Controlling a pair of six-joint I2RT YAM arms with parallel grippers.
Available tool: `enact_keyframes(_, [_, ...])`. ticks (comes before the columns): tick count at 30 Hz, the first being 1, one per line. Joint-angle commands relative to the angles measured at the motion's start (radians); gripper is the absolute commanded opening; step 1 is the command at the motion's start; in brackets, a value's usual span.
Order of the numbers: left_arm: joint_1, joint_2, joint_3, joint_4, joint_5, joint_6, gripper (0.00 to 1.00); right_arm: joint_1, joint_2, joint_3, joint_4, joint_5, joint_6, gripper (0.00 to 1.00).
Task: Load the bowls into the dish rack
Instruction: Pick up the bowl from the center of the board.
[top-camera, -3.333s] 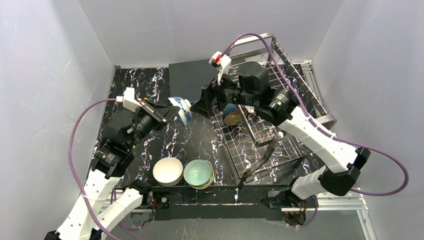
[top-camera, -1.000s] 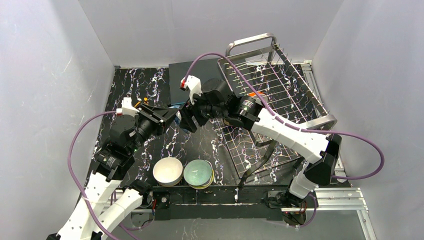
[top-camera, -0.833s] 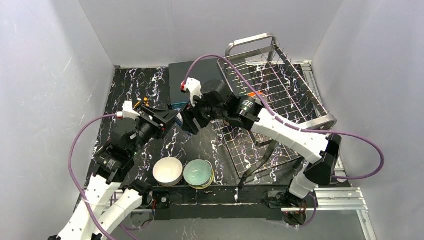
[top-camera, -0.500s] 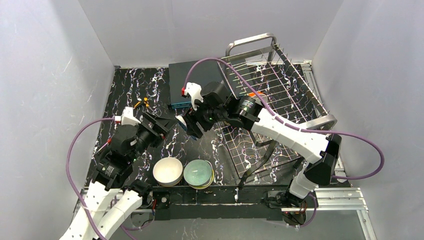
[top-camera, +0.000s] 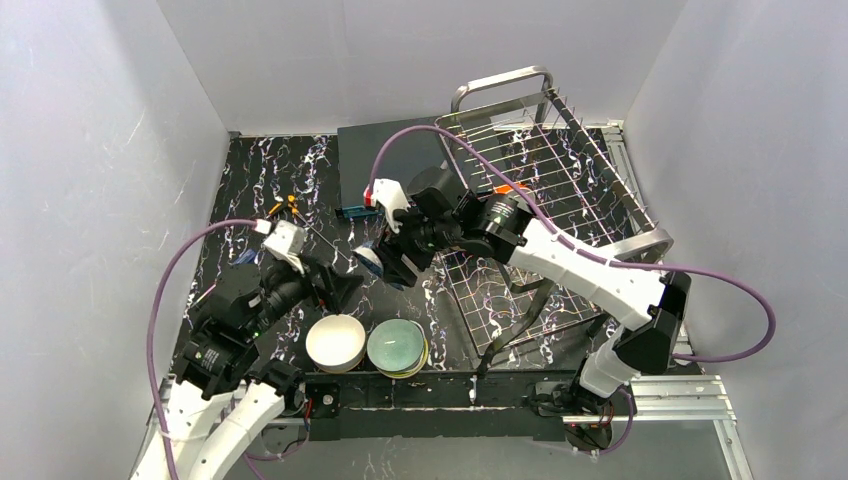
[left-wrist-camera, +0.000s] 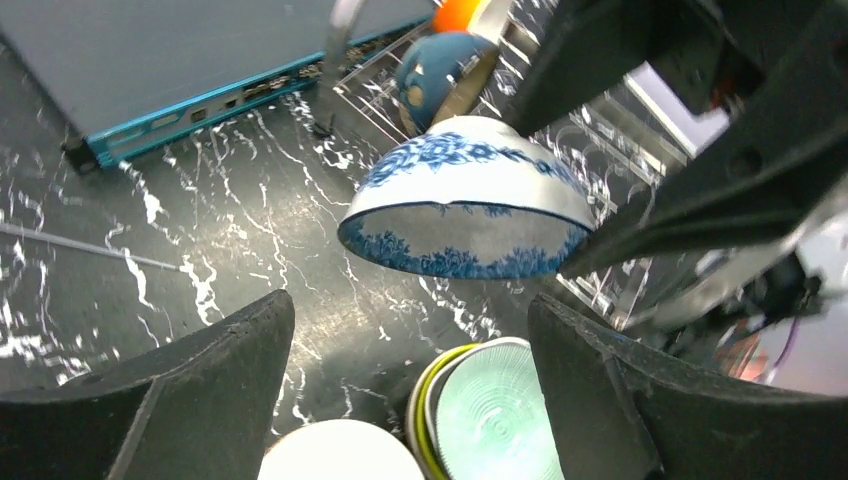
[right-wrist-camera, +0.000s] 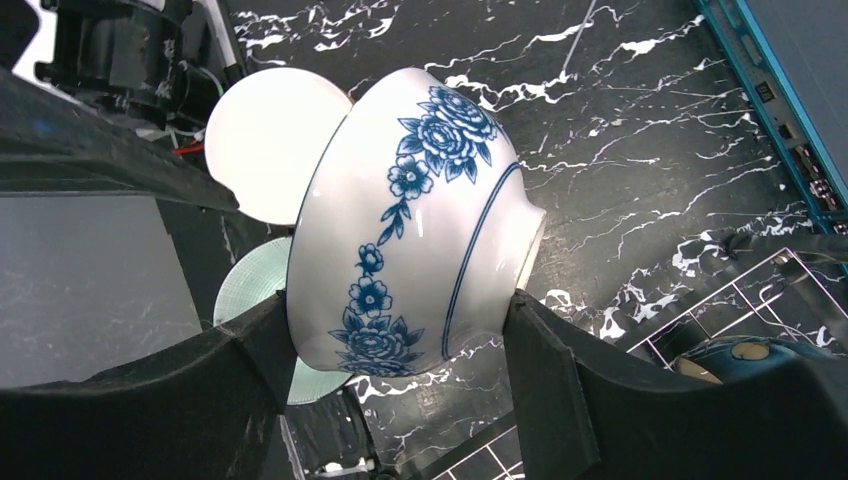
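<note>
Black marble-look table (top-camera: 300, 180) from the top camera, and the right gripper (top-camera: 378, 262) is clamping the blue-patterned bowl (top-camera: 368, 258) in the air, just left of the dish rack (top-camera: 600, 190) and not in it. The left gripper (top-camera: 338, 290) is hanging near it with its jaws spread and nothing in them. A white bowl (top-camera: 335, 342) and a pale green bowl (top-camera: 397, 347) are sitting side by side at the near edge.

Left wrist cam: its own fingers (left-wrist-camera: 200, 390) are standing wide apart and empty. The patterned bowl is floating ahead, rim down, pinched by the other arm's dark fingers. A dark blue bowl (left-wrist-camera: 440, 75) is sitting on its side in the rack, behind it.

Right wrist cam: the fingers (right-wrist-camera: 560, 390) are squeezing the patterned bowl on both sides, tilted, with the white and green bowls under it. The teal box (right-wrist-camera: 800, 110) is showing at the far right.
</note>
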Motion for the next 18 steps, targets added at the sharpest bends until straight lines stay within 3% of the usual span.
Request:
enact_keyframes(1, [0.002, 0.049, 0.041, -0.063, 0.254, 0.389, 0.85, -0.001, -0.078, -0.004, 0.01, -0.083, -0.091, 0.01])
enact_keyframes(10, [0.003, 0.143, 0.094, -0.138, 0.393, 0.723, 0.86, -0.002, -0.097, -0.02, -0.042, -0.227, -0.198, 0.01])
enact_keyframes(18, [0.002, 0.229, 0.092, -0.026, 0.481, 0.698, 0.75, -0.001, -0.068, -0.016, -0.067, -0.285, -0.212, 0.01])
